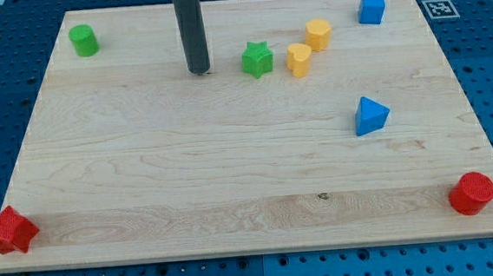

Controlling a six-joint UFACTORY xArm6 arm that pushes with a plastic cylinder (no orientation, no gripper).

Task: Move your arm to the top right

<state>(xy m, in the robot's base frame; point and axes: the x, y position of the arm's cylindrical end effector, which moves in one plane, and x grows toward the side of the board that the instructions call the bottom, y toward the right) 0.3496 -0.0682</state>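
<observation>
My tip (199, 71) rests on the wooden board (232, 174) in the upper middle-left part. A green star block (257, 59) lies just to its right, apart from it. A yellow heart block (298, 59) and a yellow hexagon block (317, 34) sit further right. A blue cube (371, 8) stands near the view's top right corner of the board. A blue triangular block (370, 115) lies at the right of the middle.
A green cylinder (84, 40) stands at the top left. A red star block (10, 230) sits at the bottom left corner and a red cylinder (472, 193) at the bottom right. A marker tag (438, 8) lies beyond the board's top right edge.
</observation>
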